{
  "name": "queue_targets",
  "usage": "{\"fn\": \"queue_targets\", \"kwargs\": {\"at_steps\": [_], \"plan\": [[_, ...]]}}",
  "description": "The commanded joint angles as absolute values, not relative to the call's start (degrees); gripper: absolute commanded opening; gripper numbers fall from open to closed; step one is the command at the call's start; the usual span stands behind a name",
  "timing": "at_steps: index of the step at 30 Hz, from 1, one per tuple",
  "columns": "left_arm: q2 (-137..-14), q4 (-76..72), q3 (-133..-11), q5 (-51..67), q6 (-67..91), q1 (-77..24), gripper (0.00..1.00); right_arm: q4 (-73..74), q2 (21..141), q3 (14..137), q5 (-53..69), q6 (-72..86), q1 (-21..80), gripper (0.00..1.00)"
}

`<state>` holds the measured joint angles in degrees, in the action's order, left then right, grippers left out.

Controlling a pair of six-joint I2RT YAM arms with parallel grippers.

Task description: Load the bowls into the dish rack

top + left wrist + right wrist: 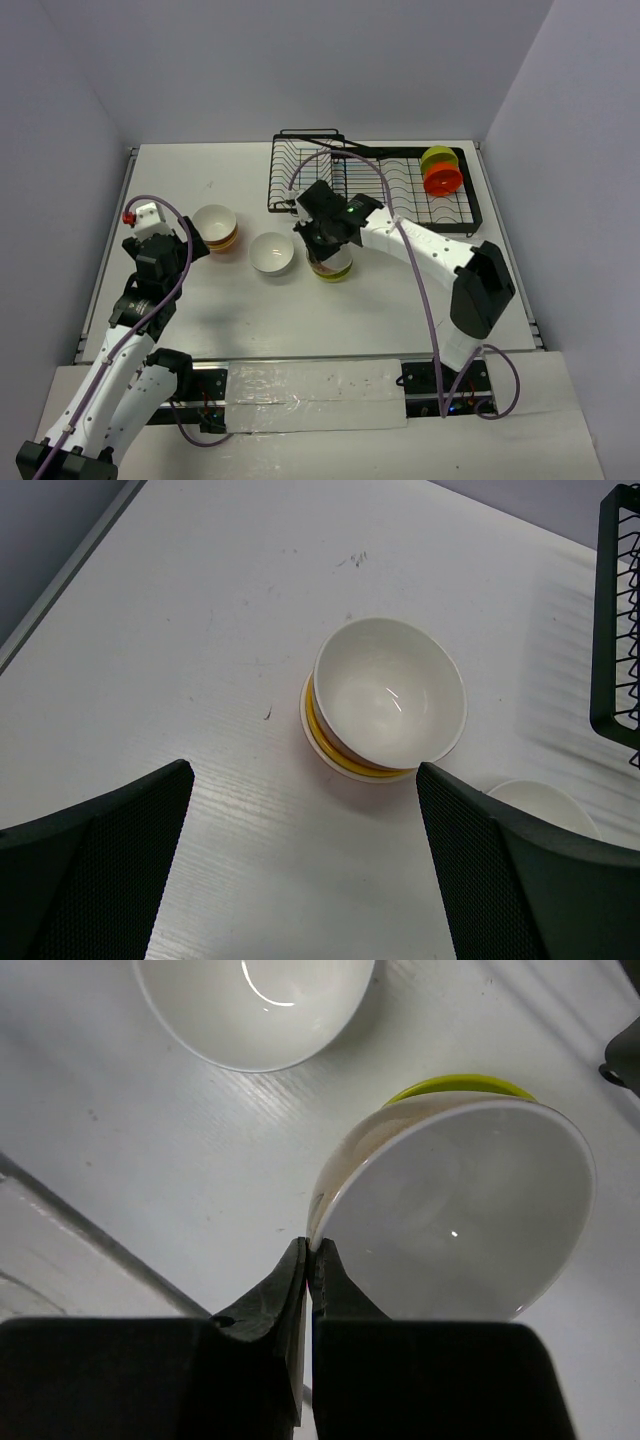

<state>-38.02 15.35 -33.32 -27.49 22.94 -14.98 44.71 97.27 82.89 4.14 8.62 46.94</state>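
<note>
The right gripper has its fingers pressed together on the rim of a glossy white bowl, which is being lifted off a lime-green bowl at mid-table, just in front of the dish rack. Only the right wrist view shows that pinch. The top view alone shows an orange bowl and a yellow-green bowl on edge in the rack. The left gripper is spread wide above a white bowl stacked on a yellow-orange one.
</note>
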Motion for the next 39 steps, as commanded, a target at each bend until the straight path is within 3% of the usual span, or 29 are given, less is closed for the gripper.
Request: {"fn": "queue_targets", "kwargs": {"at_steps": [1,10,15,24,30,39], "plan": [[-37.62,13.18,-33.22,-27.77,21.71,-15.12,0.99,43.42,90.45,85.34,7.02,8.96,45.53,0.0],[-37.44,13.27,-33.22,-27.69,21.62,-15.12,0.99,40.09,78.42,82.54,16.42,11.77,36.05,0.0],[-36.65,12.75,-33.05,-27.42,21.53,-15.12,0.99,31.83,70.95,74.19,27.41,15.2,21.29,0.0],[-37.35,10.91,-34.54,-26.54,22.5,-15.12,0.99,7.67,68.29,62.06,34.71,24.86,5.2,0.0],[-38.06,7.83,-34.81,-28.56,22.24,-15.12,0.99,-19.1,68.9,50.46,37.79,34.35,-5.96,0.0],[-37.26,2.38,-31.99,-29.09,22.15,-15.12,0.99,-48.91,79.0,41.93,42.8,47.79,-15.29,0.0]]}}
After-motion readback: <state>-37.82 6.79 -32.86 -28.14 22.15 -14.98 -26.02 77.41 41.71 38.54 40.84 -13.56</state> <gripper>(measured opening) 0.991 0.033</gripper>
